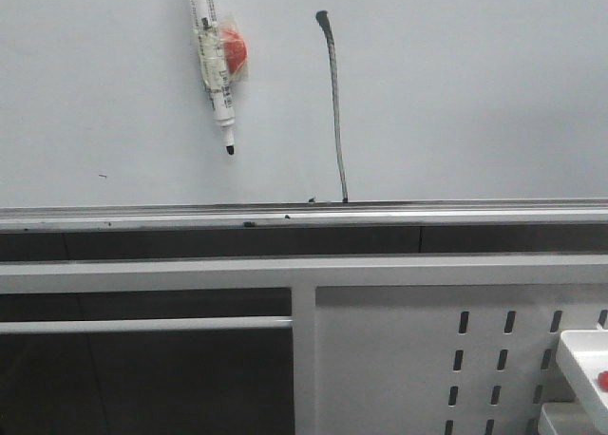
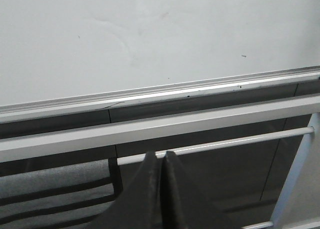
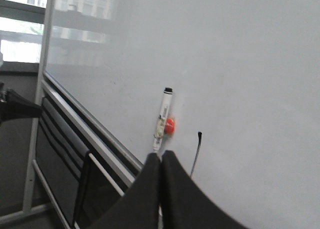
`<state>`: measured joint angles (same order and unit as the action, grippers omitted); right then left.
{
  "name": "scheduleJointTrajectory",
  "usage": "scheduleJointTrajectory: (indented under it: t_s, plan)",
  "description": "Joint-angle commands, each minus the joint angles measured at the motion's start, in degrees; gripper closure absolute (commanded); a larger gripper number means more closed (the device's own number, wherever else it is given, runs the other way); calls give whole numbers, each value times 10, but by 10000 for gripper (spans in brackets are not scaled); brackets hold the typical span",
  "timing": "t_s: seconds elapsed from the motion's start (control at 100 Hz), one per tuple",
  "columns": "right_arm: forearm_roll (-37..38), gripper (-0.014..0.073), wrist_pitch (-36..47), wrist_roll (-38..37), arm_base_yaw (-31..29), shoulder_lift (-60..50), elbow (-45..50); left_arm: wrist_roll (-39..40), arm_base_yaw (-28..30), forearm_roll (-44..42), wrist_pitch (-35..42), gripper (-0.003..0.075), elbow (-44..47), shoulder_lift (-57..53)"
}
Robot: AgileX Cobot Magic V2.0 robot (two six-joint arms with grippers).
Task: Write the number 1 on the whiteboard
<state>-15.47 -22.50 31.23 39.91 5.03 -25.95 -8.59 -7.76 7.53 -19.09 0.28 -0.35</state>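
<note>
The number 1 (image 1: 334,103) stood drawn on the whiteboard (image 1: 475,93), right of the marker (image 1: 213,60) stuck there, apparently parked. Both the left gripper (image 2: 161,161) and right gripper (image 3: 161,161) were pressed together, empty.

The whiteboard (image 1: 475,84) fills the upper part of the front view, a pale, glossy upright surface with a silver metal rail (image 1: 304,215) running along its lower edge. On the board, right of centre, stands the number 1 (image 1: 335,112), a thin dark stroke, nearly vertical and slightly curved, with a small thicker hook at its top and its foot reaching down to the rail. To its left a white marker (image 1: 211,60) sits against the board, tilted slightly with its black tip pointing down, a small red piece (image 1: 235,47) just beside its barrel on the right. A few tiny dark specks lie on the board and along the rail.
</note>
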Motion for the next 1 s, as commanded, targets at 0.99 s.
scheduleJointTrajectory:
  t_s: [0.99]
  plan:
    - [170, 643, 56, -266, -328, -67, 272, 6, 1, 8, 29, 740, 20, -12]
